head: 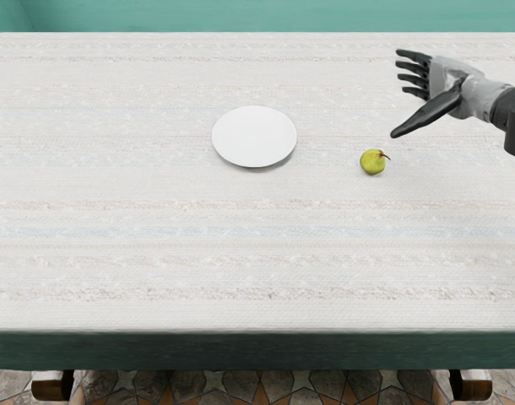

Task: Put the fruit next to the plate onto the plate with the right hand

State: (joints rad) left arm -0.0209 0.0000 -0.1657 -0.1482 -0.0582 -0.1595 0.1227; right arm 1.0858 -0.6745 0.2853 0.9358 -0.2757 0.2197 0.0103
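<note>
**Ana:** Pale, faintly striped cloth covers the whole table [156, 278], with a teal wall [241, 15] behind its far edge and patterned floor tiles [266, 388] showing below its near edge.

**Ben:** Where does the plate sit?

**Ana:** The white plate [254, 137] lies flat about midway between the left and right edges, closer to the far edge than the near one.

**Ben:** And the fruit?

**Ana:** The fruit [373, 162] is small and yellow-green with a short dark stem. It rests on the cloth on the plate's right, apart from the rim and a little nearer the near edge than the plate's centre.

**Ben:** What about the right hand?

**Ana:** The right hand [430, 89] comes in from the right edge, toward the far right corner. Its dark fingers [412, 71] are spread and point left, the thumb angles down toward the fruit, and it holds nothing. It is above and to the right of the fruit, not touching it.
</note>
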